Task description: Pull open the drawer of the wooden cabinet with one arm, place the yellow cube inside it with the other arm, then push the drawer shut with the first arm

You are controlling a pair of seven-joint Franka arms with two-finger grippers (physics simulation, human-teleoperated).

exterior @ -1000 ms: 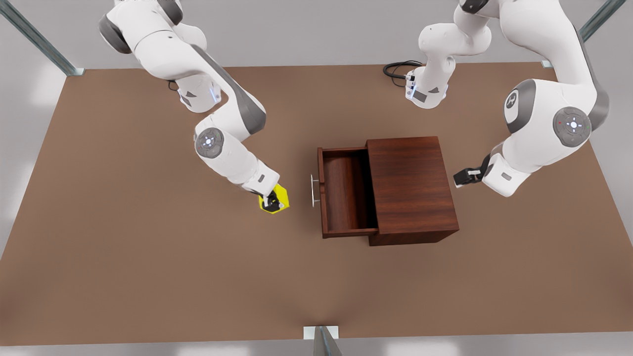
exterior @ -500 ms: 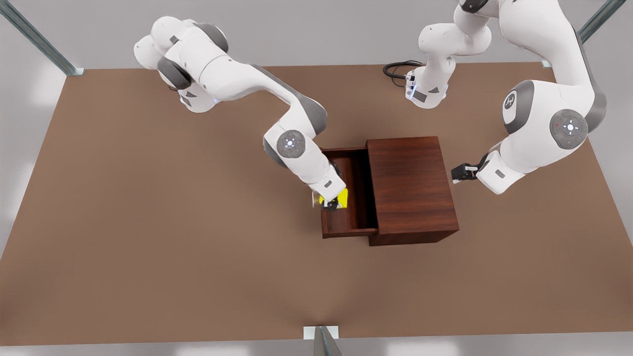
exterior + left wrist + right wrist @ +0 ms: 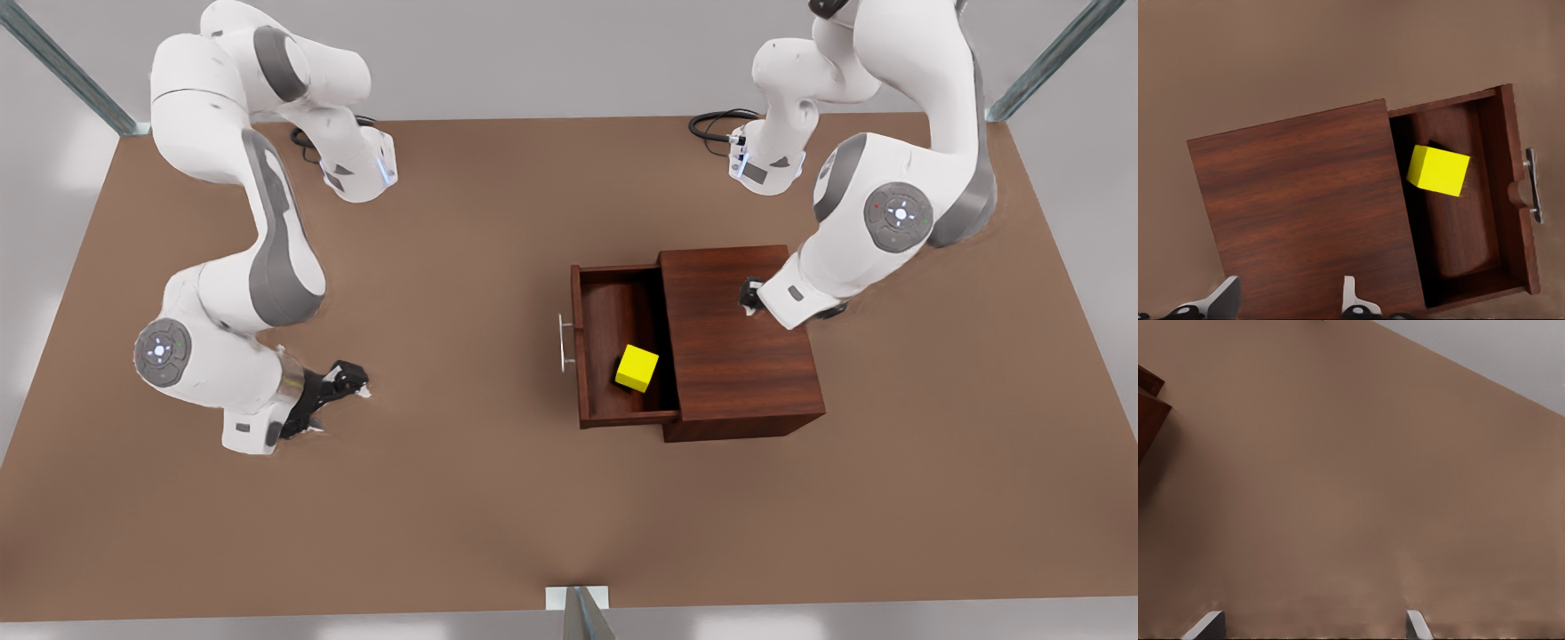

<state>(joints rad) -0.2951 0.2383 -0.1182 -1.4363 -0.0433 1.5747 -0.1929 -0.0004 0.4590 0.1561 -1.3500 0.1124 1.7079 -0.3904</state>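
The right gripper (image 3: 354, 384) is at the front view's left, high over the brown table (image 3: 444, 498) and well apart from the cabinet. In the right wrist view its two fingertips (image 3: 1206, 624) stand wide apart with bare tabletop between them, so this gripper (image 3: 1311, 627) is fully spread and grasps nothing. A dark corner of the wooden cabinet (image 3: 1148, 413) shows at the edge of that view.

Toward the middle lies the one drawer (image 3: 605, 338), standing open out of the cabinet toward the front view's left. Its single silver bar handle (image 3: 565, 342) is on the outer face of the front panel. Inside the drawer rests the one yellow cube (image 3: 637, 368), turned a little askew, near the cabinet's mouth and toward the drawer's side wall nearer the camera. No gripper touches it. The left wrist view also looks down on the cube (image 3: 1438, 171) lying free on the drawer floor.

The one wooden cabinet (image 3: 738, 342) sits to the front view's right of the drawer. The left gripper (image 3: 749, 296) hangs above its flat top, near the far edge. In the left wrist view its two fingertips (image 3: 1225, 297) are parted over the cabinet top (image 3: 1305, 213) with nothing between them.

There are two arms in all, and two black cables coil at the table's far edge.
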